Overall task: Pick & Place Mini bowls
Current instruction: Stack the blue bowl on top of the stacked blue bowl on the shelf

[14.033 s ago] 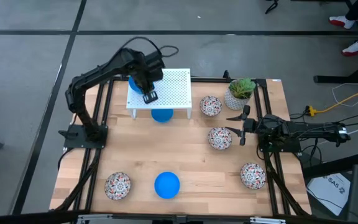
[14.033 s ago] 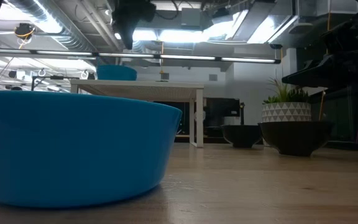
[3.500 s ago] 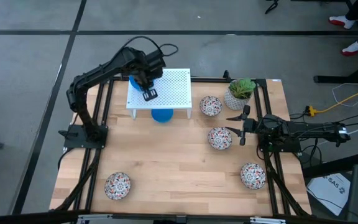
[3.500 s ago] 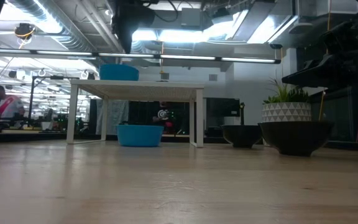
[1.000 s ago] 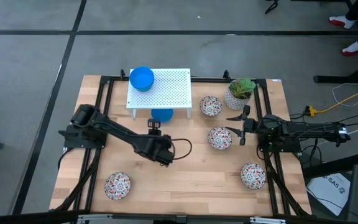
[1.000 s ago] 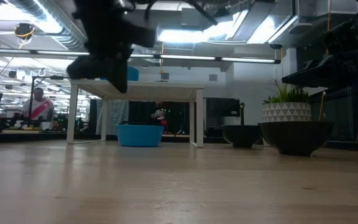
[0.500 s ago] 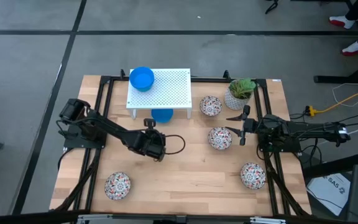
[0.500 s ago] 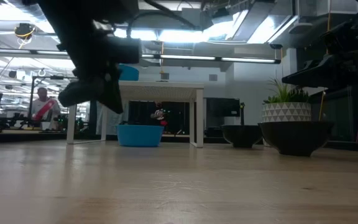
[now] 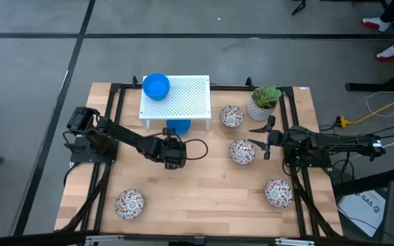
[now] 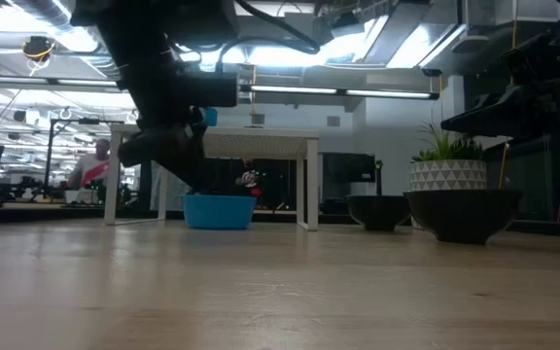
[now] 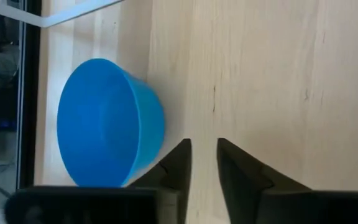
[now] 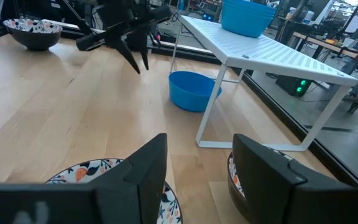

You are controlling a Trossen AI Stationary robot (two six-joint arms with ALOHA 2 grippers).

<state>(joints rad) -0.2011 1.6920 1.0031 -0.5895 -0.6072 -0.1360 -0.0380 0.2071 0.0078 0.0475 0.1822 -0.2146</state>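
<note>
Robotics lab, exposed ceiling ducts (image 10: 86,29), strip lights (image 10: 338,93), distant workbenches (image 10: 27,202), cabled floor (image 9: 382,102)

One mini bowl (image 9: 156,86) sits on the rack (image 9: 183,99), another (image 9: 178,126) under it (partly hidden); the left gripper (image 9: 173,161) hangs just before that one.

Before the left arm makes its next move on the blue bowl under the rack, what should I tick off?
1. Left gripper empty: ok, fingers narrowly parted on bare wood.
2. Lower blue bowl upright under the white rack: ok.
3. Bowl between the fingers: not ok, it lies beside them.
4. Free room on the rack: ok, only the upper blue bowl at a corner.
5. Right gripper clear: ok, open by a floral bowl.
</note>
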